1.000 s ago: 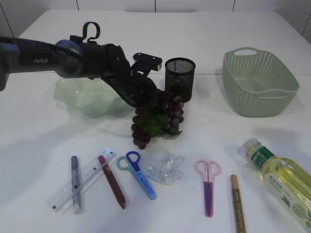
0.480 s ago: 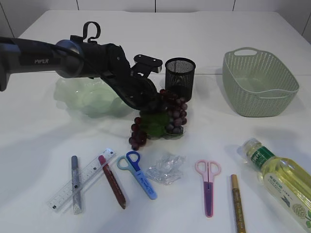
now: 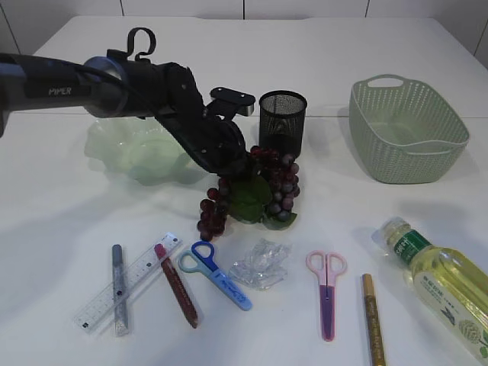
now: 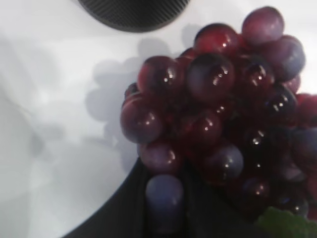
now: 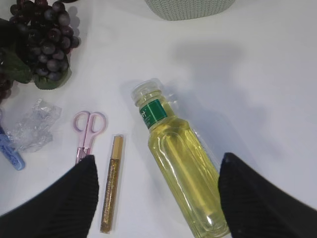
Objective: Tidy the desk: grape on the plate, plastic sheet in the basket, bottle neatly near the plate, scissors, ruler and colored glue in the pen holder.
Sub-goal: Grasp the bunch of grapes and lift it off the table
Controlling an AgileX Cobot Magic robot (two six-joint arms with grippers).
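Purple grape bunch [image 3: 263, 187] – top between left gripper [image 3: 229, 164] jaws.

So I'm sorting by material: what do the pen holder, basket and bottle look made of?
Pen holder: black mesh, probably metal; light shows through its wall. Basket: matte pale green, likely molded plastic, with a woven-look perforated wall. Bottle: clear glossy plastic, apparently; yellow liquid shows through it.
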